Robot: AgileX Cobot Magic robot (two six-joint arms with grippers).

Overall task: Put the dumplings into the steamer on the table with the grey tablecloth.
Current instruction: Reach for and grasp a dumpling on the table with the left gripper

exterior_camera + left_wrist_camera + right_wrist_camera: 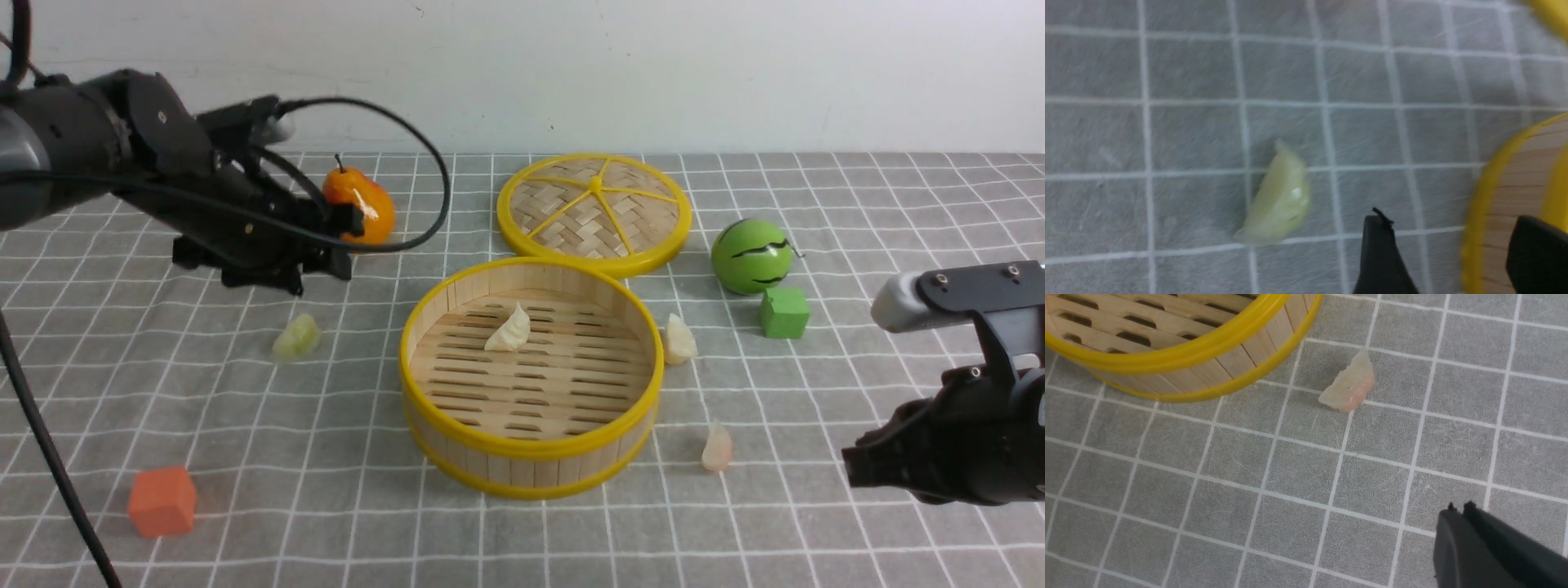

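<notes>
The steamer (531, 445) stands mid-table on the grey tablecloth (245, 425). One cream-white dumpling (509, 329) lies on its slotted floor. A second cream-white dumpling (678, 339) lies on the cloth against the steamer's right side. The pale green dumpling (296, 337) lies left of the steamer, also in the left wrist view (1278, 200). My left gripper (337, 242) hovers above and behind it, open and empty (1453, 232). The pinkish dumpling (717, 447) lies at the steamer's front right, also in the right wrist view (1349, 386). My right gripper (853, 467) is shut and empty (1459, 508), to its right.
The flat woven lid (594, 212) lies behind the steamer. An orange toy fruit (363, 208) sits behind my left gripper. A green striped ball (751, 255) and a green cube (784, 313) are at the right. An orange cube (162, 501) is at the front left.
</notes>
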